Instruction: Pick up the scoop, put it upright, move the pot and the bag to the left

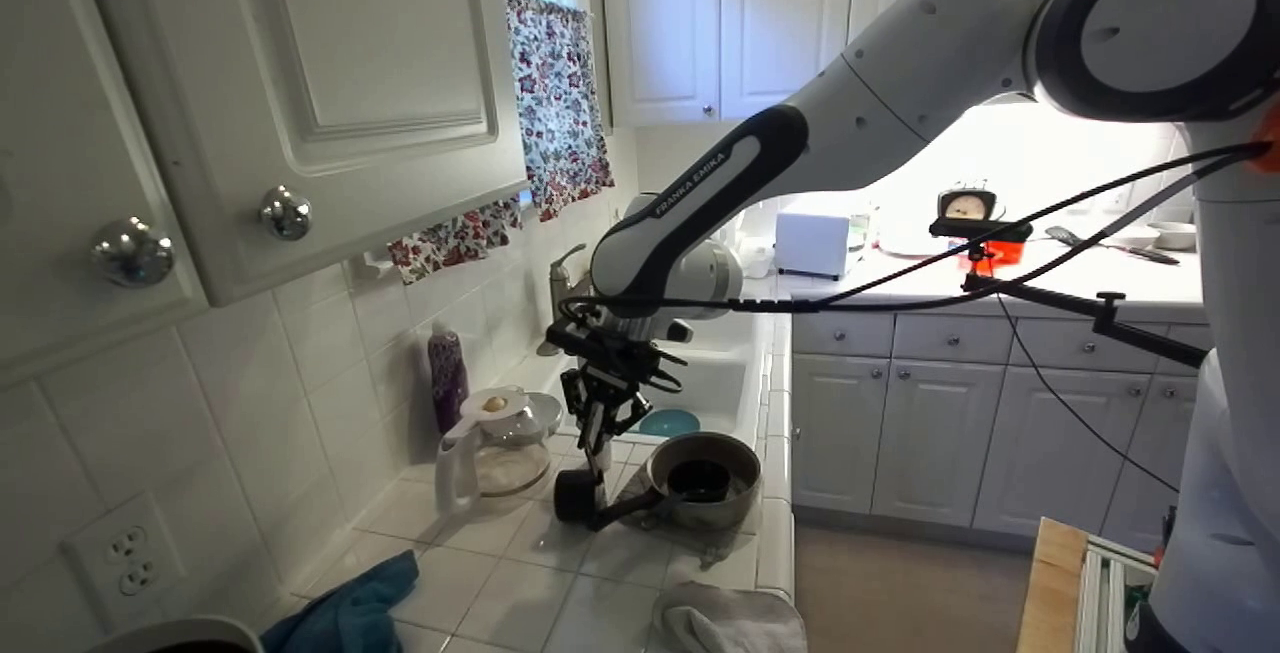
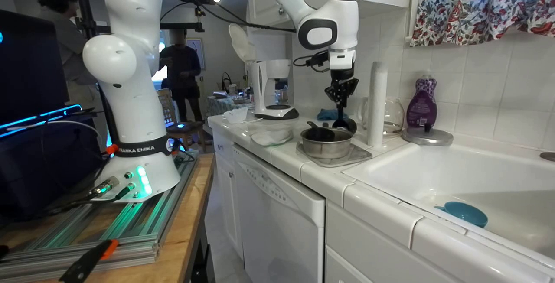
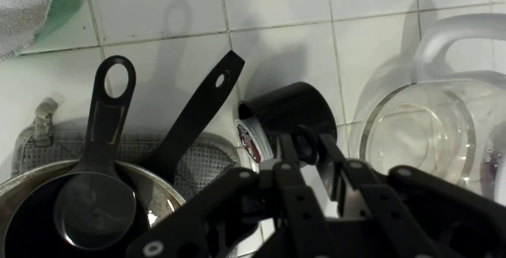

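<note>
There it was, the scoop, tipped on its side on the counter, right between the pot and the glass carafe! The pincer pointed down at it, fingertips close on either side of the handle loop, but whether they actually pinched it, I couldn't tell. The pot sat on a quilted pad with a black cup inside, the pot's handle reaching out toward the scoop. And over in the sink, a blue cup lay on the bottom!
</note>
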`<state>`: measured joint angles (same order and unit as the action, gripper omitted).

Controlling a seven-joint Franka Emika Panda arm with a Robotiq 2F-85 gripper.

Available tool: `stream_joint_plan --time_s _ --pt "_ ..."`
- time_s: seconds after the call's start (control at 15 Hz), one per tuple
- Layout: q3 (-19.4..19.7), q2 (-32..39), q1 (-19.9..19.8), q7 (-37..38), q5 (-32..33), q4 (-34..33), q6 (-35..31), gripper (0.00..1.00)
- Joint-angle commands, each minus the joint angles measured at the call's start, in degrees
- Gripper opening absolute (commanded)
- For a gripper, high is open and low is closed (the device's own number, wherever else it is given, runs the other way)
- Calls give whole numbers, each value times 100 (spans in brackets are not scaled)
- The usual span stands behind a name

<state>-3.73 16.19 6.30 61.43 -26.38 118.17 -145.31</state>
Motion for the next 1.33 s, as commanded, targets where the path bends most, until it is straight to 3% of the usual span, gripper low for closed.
stream_joint_plan --time_s 0.0,0.07,0.13,0.33,0.47,0.6,0.67,0.8,0.93,1.07,1.27 --pt "3 128 -7 111 20 -195 137 16" --pt "3 131 -7 111 22 -196 138 5" --pt "4 133 -5 110 32 -200 152 2" --pt "-1 114 -7 57 79 -242 285 1" --pt "-4 109 -1 52 86 -267 346 30" --pt "-10 116 -1 38 79 -306 408 43" --pt "-11 118 -1 25 79 -321 427 12" --pt "-16 118 -6 8 62 -351 466 7" --pt "-34 140 -15 -52 42 -392 537 42" --pt "-36 147 -3 -110 85 -427 615 48" --pt "-34 151 51 -278 320 -513 880 69"
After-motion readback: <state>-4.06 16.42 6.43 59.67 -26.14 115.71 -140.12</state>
